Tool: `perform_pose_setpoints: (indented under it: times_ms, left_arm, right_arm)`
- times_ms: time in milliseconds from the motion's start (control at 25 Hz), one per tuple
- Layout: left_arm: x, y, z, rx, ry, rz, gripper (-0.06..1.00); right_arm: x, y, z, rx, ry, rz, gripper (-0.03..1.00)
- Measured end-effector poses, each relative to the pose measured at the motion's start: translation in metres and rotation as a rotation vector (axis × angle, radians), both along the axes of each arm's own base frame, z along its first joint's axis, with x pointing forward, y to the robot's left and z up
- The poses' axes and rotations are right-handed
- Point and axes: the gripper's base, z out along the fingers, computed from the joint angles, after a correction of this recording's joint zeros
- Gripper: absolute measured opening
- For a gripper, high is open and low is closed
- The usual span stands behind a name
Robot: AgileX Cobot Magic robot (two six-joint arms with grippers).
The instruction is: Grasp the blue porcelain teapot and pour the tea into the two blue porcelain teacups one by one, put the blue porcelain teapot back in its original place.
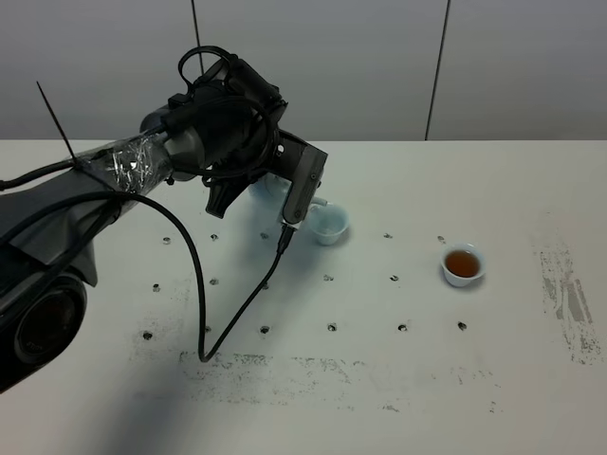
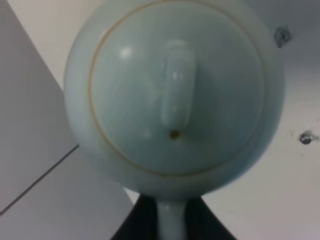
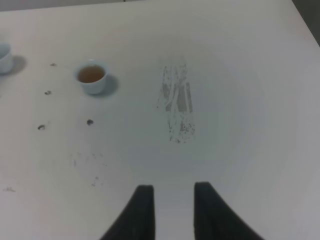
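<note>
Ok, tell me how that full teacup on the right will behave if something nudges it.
The full teacup holds brown tea close to its rim, so a nudge would probably slop some out. It looks like glazed porcelain, so likely rigid, smooth and chippable. On the flat table it would probably slide rather than tip, being low and bowl-shaped.

A white bench [image 1: 398, 379] fills most of the room ahead, dotted with rows of small dark holes and scuffed with grey marks near its front and right side. Behind it stands a pale grey panelled wall [image 1: 322, 66] with thin dark vertical seams.
</note>
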Motion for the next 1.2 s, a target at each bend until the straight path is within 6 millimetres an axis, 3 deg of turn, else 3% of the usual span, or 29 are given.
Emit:
perform_pose_setpoints:
  times_ms: [480,1200]
  left_arm:
    - [-0.004,-0.015,-0.007,0.071,-0.028,-0.058,0.12]
    - [-0.006,-0.022,-0.001,0.180,-0.103,-0.117,0.12]
  right_arm:
    - [0.000,0.000,0.000,0.000,0.000,0.000,0.21]
    - [0.000,0.000,0.000,0.000,0.000,0.000,0.21]
